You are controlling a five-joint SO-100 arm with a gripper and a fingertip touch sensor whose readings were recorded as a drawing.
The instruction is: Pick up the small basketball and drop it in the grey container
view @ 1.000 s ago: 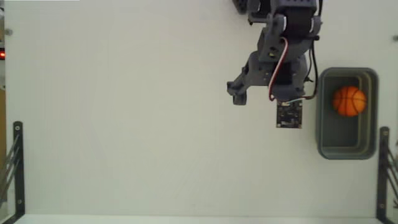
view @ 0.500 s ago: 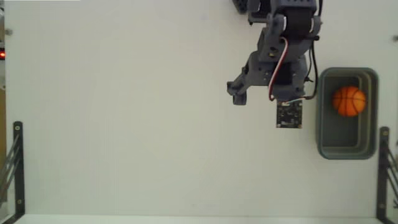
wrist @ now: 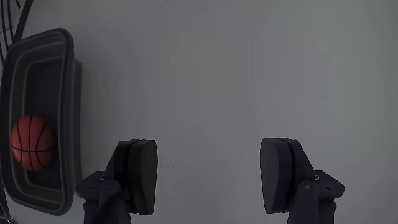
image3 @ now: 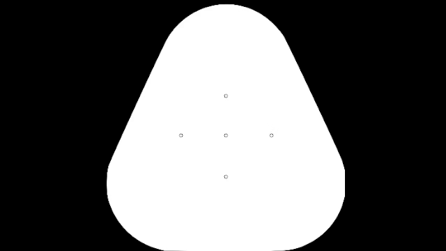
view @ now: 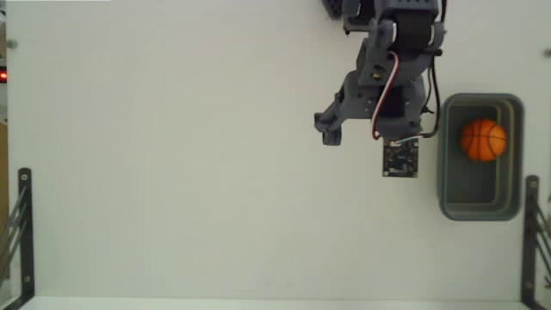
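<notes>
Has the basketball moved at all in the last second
No. In the fixed view the small basketball sits in the same spot in the upper half of the grey container, and the container has not shifted on the table either.

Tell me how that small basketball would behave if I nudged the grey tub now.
The small basketball is round and sits loose in the grey container, so it would probably roll. The deep walls should keep it inside. The open gripper holds nothing and stands beside the tub over bare table, in the wrist view.
</notes>
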